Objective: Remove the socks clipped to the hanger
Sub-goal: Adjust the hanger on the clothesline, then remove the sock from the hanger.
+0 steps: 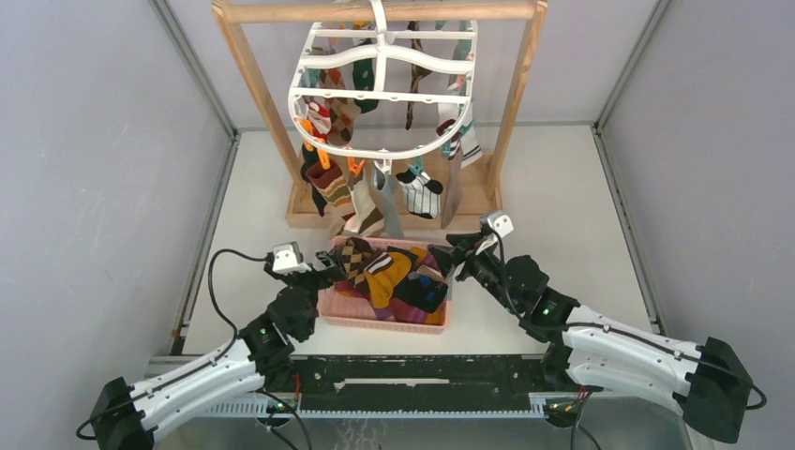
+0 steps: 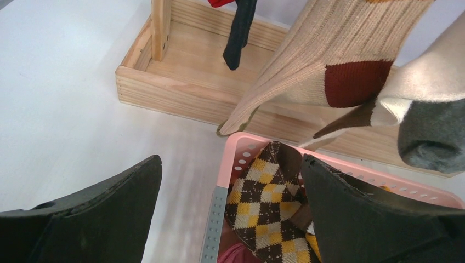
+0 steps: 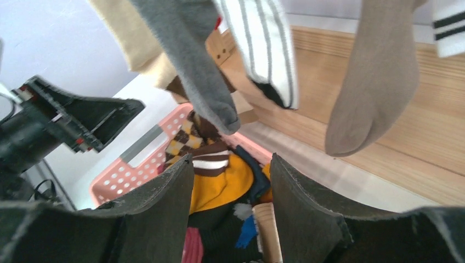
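Socks hang clipped under the white hanger, above the pink basket. They look soft, light and floppy, probably best pinched just below a clip. The left pincer gapes wide and the right pincer is spread; both are empty.

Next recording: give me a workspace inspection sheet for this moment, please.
Surface: white table carrying a wooden stand and a pink basket.
Job's things: white hanger hooked on the stand's top bar, several socks clipped to it; others lie in the basket.
Clutter: nothing seen.
Hands: left hand open, empty, at the basket's left rim; right hand open, empty, over the basket's right end.
Cables: black cable loops over the table's left side.
Surroundings: grey walls on three sides.
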